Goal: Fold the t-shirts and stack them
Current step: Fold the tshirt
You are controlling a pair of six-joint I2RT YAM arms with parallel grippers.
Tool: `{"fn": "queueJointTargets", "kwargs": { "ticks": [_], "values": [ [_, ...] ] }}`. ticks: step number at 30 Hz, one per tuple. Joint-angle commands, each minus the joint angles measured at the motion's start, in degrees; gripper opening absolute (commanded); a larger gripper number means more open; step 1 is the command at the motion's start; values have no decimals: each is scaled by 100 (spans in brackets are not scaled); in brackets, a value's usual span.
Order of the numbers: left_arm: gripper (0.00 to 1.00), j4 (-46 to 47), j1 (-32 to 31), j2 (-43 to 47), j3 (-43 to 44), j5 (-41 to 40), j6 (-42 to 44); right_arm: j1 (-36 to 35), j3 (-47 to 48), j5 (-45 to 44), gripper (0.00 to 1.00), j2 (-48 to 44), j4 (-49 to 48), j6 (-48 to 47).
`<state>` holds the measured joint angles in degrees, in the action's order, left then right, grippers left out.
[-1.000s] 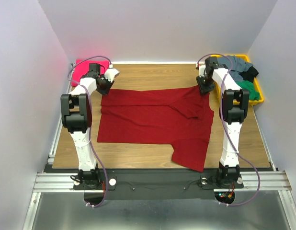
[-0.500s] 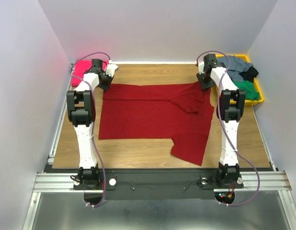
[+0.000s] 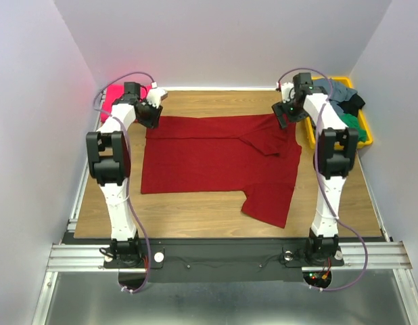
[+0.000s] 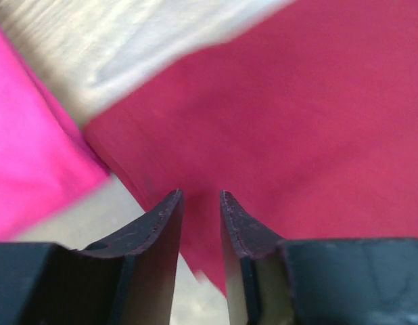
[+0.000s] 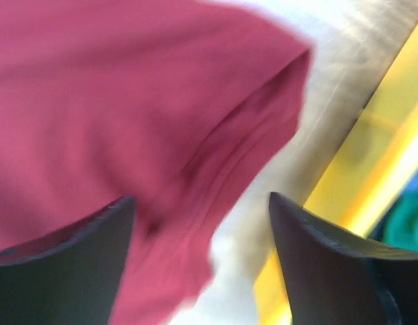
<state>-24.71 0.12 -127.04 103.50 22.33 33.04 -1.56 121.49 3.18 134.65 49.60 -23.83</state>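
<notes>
At crimson t-shirt (image 3: 216,159) corners, arms (image 3: 120,125) outstretched

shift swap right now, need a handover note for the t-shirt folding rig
Left gripper: jaws slightly apart, empty, over the far left corner of the crimson t-shirt.
Right gripper: wide open, empty, over its far right corner.
The crimson t-shirt lies spread mostly flat on the table. Hot-pink t-shirt sits folded at the far left corner. Grey, black and green shirts wait in the yellow bin.
Done: crimson laid out. Left: fold it, stack it, then the bin's shirts.
</notes>
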Motion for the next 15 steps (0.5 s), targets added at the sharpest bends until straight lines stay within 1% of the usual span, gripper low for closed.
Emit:
{"fn": "queueJointTargets", "kwargs": {
  "ticks": [1, 2, 4, 5, 7, 8, 9, 10, 12, 13, 15],
  "values": [
    [41, 133, 6, 1611, -417, 1088, 308, -151, -746, 982, 99, -1763, 224, -446],
    [41, 116, 6, 1934, -697, 1168, 387, -177, -898, 1035, 100, -1967, 303, -594],
    [41, 89, 6, 2235, -1041, 1317, 510, -230, -1240, 1176, 100, -2258, 514, -815],
    [41, 54, 6, 2515, -1408, 1388, 728, -230, -1590, 1246, 98, -2563, 724, -1051],
    [41, 1, 6, 2806, -1832, 1467, 940, -257, -1952, 1334, 93, -2846, 910, -1280],
    [40, -16, 14, 3034, -2234, 1415, 1098, -292, -2372, 1265, 87, -3057, 980, -1421],
    [40, -69, 6, 3132, -2421, 1415, 1239, -318, -2550, 1221, 84, -3146, 1024, -1492],
    [39, -174, 6, 3229, -2788, 1380, 1362, -336, -2769, 1168, 74, -3225, 1025, -1527],
    [38, -253, 6, 3475, -3133, 1292, 1678, -380, -3243, 1124, 65, -3383, 1034, -1554],
    [38, -219, 6, 3545, -3300, 1126, 1715, -397, -3385, 1106, 59, -3419, 1025, -1563],
    [37, -140, 6, 3721, -3782, 837, 1828, -406, -3788, 1027, 54, -3463, 946, -1563]
  ]
}}
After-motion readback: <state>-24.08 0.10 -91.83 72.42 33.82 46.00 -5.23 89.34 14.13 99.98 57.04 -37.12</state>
